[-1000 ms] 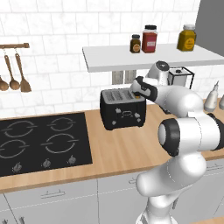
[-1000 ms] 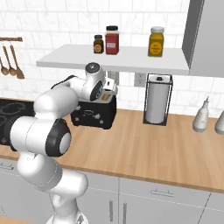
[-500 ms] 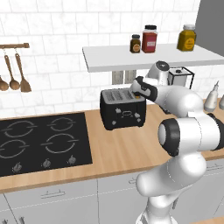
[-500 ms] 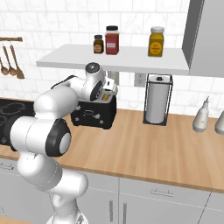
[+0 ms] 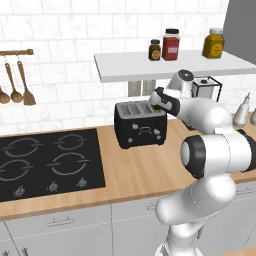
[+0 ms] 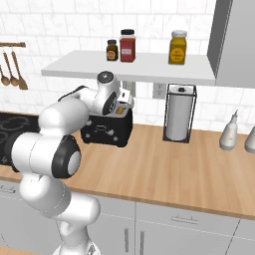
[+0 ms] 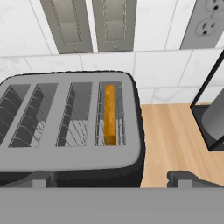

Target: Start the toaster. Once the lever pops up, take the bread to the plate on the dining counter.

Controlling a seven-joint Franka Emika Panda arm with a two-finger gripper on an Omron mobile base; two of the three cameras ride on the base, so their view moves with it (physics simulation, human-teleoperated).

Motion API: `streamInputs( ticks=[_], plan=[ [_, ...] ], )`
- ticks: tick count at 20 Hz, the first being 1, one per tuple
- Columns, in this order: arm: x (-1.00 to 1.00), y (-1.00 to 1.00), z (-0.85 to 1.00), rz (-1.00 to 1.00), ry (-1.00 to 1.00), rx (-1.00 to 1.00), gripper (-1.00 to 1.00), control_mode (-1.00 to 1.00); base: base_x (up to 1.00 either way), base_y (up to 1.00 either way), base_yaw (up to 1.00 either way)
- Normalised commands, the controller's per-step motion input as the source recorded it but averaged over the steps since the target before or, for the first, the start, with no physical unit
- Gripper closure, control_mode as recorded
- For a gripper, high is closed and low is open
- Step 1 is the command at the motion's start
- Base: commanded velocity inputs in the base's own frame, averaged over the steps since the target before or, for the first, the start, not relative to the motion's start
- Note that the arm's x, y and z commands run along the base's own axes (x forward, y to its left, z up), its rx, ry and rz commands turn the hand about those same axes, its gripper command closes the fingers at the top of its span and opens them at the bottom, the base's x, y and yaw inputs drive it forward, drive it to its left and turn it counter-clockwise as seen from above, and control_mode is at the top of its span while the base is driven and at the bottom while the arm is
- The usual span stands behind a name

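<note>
The toaster [image 5: 140,124] is seen standing on the wooden wall-side surface [image 5: 140,170], to the right of the hob [image 5: 47,162] and below the shelf [image 5: 170,64]. The bread [image 7: 110,114] is seen seated edge-up in the rightmost slot, its brown crust showing between the wire guides and sitting low inside the slot. The gripper [image 5: 156,98] is held just above the right end of the toaster top, and its fingers [image 7: 186,177] are spread wide with nothing between them. It is judged that the task is at an early stage: the bread is loaded, but whether the lever has been pressed cannot be told, since the lever itself is not clearly made out. The bread has not been lifted out, and the carry to the plate on the dining counter is judged still to be done in full. A paper towel holder [image 6: 179,113] stands well apart to the right of the toaster.
</note>
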Motion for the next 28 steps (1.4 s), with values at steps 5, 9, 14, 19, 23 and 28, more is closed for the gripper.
streamInputs(
  ticks=[5,9,14,19,23,28],
  plan=[
    [0.0,0.0,0.0,0.0,0.0,0.0,-1.0,-1.0,0.0,0.0,0.0],
    [0.0,0.0,0.0,0.0,0.0,0.0,-1.0,-1.0,0.0,0.0,0.0],
    [0.0,0.0,0.0,0.0,0.0,0.0,-1.0,-1.0,0.0,0.0,0.0],
    [0.0,0.0,0.0,0.0,0.0,0.0,-1.0,-1.0,0.0,0.0,0.0],
    [0.0,0.0,0.0,0.0,0.0,0.0,-1.0,-1.0,0.0,0.0,0.0],
    [0.0,0.0,0.0,0.0,0.0,0.0,-1.0,-1.0,0.0,0.0,0.0]
  ],
)
